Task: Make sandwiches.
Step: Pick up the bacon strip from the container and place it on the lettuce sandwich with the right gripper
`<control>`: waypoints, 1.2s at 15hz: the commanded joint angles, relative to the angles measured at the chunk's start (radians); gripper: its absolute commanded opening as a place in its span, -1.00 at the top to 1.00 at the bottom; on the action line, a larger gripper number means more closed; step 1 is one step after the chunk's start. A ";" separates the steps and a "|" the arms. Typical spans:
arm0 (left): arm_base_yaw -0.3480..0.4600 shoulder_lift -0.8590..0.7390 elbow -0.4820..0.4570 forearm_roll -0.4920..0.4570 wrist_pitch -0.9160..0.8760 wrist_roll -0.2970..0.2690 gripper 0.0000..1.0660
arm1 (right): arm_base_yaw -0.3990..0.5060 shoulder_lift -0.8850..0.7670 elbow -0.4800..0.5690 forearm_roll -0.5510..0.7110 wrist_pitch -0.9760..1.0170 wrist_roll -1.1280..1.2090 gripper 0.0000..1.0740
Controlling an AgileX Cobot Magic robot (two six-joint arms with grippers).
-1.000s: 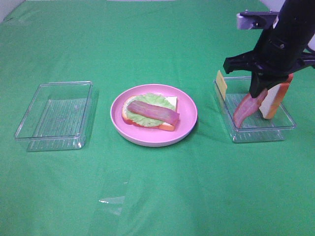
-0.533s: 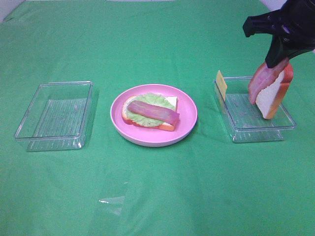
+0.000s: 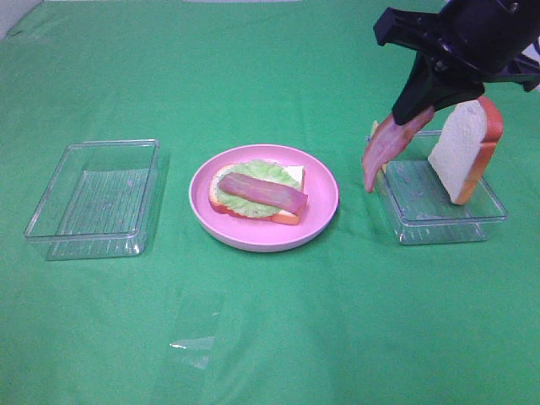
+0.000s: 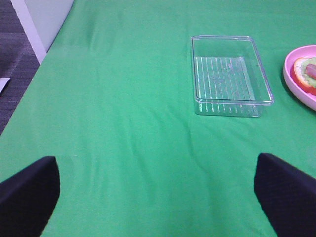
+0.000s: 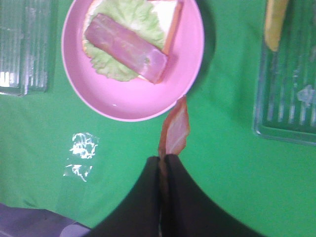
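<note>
Sandwich [image 3: 257,192] sits half built on pink plate [image 3: 253,243], centre of green cloth [image 3: 270,337]. It has bottom bread, lettuce leaf [image 3: 245,173] and a laid bacon strip [image 3: 263,194] across the top.

Hanging bacon strip [image 3: 384,153] is in the air between right tray [image 3: 439,234] and the plate. Right gripper [image 3: 415,110] pinches its upper end, jaws closed tight on it. The strip dangles limp with its lower tip free, just short of the plate rim in the right wrist view.

Bread slice [image 3: 462,152] leans upright in the right tray. Cheese slice [image 5: 274,17] stands at that tray's plate-side end. Left gripper [image 4: 155,173] is spread wide and holds nothing, over bare cloth, apart from left tray [image 3: 46,240].

Risks, as judged:
- The grip is on one end only, so a swinging strip may land folded or skewed, or overhang the plate rim.
- Carried too low, the trailing tip could drag on the rim or push the lettuce and laid strip out of line.
- Such a thin pinch could slip in mid-carry.
- The leaning bread may topple if the tray gets knocked.
</note>
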 commanded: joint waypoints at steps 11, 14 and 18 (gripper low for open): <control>0.002 -0.015 0.002 -0.002 -0.005 -0.001 -0.91 | 0.181 0.284 -0.163 0.340 -0.216 -0.236 1.00; 0.002 -0.015 0.002 -0.002 -0.005 -0.001 -0.91 | 0.211 0.444 -0.353 0.363 -0.216 -0.235 1.00; 0.002 -0.015 0.002 -0.002 -0.005 -0.001 -0.91 | 0.211 0.561 -0.474 0.379 -0.216 -0.193 1.00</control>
